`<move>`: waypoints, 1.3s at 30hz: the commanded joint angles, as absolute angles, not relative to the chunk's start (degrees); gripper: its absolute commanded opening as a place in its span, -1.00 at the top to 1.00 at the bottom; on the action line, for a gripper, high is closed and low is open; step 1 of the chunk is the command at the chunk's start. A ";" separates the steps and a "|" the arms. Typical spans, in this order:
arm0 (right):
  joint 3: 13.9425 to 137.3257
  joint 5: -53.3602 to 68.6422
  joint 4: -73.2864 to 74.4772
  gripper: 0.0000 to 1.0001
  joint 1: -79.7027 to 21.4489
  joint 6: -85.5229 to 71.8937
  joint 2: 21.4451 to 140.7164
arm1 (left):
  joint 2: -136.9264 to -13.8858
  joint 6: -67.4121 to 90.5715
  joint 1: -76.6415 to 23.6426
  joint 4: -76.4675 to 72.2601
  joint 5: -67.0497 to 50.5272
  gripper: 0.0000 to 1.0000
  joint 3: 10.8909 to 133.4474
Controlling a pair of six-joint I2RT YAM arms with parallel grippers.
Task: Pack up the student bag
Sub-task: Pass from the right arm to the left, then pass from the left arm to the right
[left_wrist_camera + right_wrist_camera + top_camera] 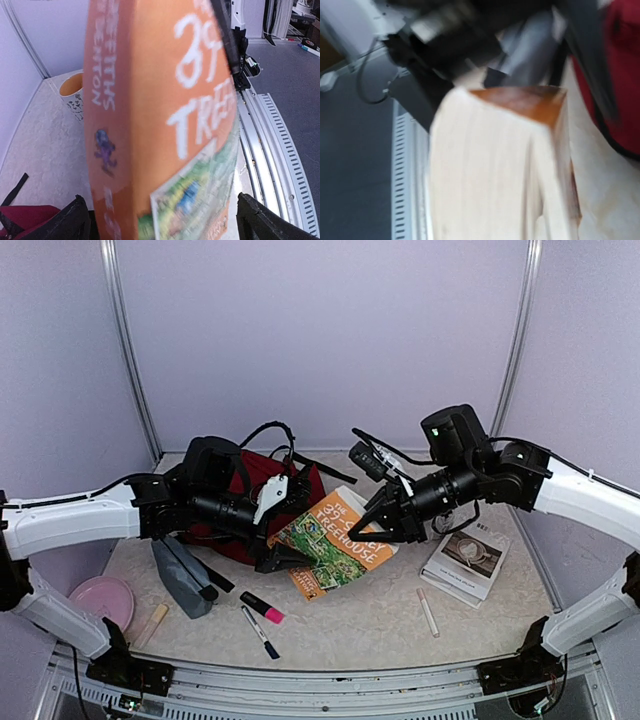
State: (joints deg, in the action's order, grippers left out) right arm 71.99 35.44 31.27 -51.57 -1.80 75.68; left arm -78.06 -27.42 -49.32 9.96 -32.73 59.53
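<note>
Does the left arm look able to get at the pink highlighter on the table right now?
Probably yes. The left tool stands open at a corner of the orange book, and the pink highlighter lies uncovered on the table close by, only a blue pen beside it.

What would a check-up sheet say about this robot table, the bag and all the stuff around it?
Surface: pale speckled table, things scattered on it.
Job's things: red bag lies at the back left; orange book is tilted next to it, not inside.
Clutter: grey pouch, pink plate, pink marker, pen, second book, mug.
Grippers: left gripper open, fingers either side of the orange book; right gripper shut on its edge.
Cables: black cables run along both arms.
Surroundings: lilac walls, metal posts.
</note>
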 commanded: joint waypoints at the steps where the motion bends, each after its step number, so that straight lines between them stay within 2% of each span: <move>1: 76.60 42.75 32.48 1.00 -52.81 4.87 76.21 | -81.17 -27.80 -49.67 8.67 -30.67 -0.98 62.86; 3: 76.79 43.54 31.33 1.00 -52.79 5.95 75.30 | -81.97 -27.63 -49.78 8.15 -32.50 -0.95 62.84; 5: 77.09 43.38 30.85 1.00 -52.80 6.71 74.62 | -82.05 -28.25 -50.36 8.78 -34.50 -0.80 62.70; 6: 77.19 42.84 31.03 1.00 -52.76 6.98 74.42 | -81.83 -28.58 -50.55 9.13 -36.07 -0.58 62.51; 9: 77.64 39.45 33.06 1.00 -52.63 8.11 74.36 | -80.12 -27.58 -50.50 6.91 -39.01 0.73 60.45; 10: 77.93 37.89 34.05 1.00 -52.55 8.40 74.29 | -79.20 -26.79 -50.39 5.23 -38.20 1.00 59.09; 15: 79.77 28.78 38.71 0.99 -50.81 9.23 71.70 | -76.72 -21.89 -48.37 3.27 -31.14 1.00 55.90; 19: 79.77 22.61 39.42 0.55 -49.34 10.01 67.07 | -76.90 -21.63 -47.11 5.55 -24.86 1.00 55.73; 23: 81.52 18.24 41.66 0.18 -47.95 10.88 64.50 | -75.98 -22.06 -47.19 5.89 -23.86 1.00 55.46; 26: 82.01 17.87 41.05 -0.43 -47.79 11.05 64.44 | -75.70 -22.27 -47.24 5.86 -23.58 1.00 55.66; 28: 81.40 17.96 40.14 -0.95 -47.81 10.76 65.51 | -75.76 -22.27 -47.33 5.97 -23.55 1.00 55.92; 30: 81.12 19.50 40.06 -1.00 -47.89 10.68 68.10 | -75.89 -22.44 -47.58 6.08 -23.64 1.00 56.25; 39: 79.42 31.64 29.92 -1.00 -48.86 14.16 78.13 | -76.54 -22.55 -48.93 7.07 -23.35 1.00 57.42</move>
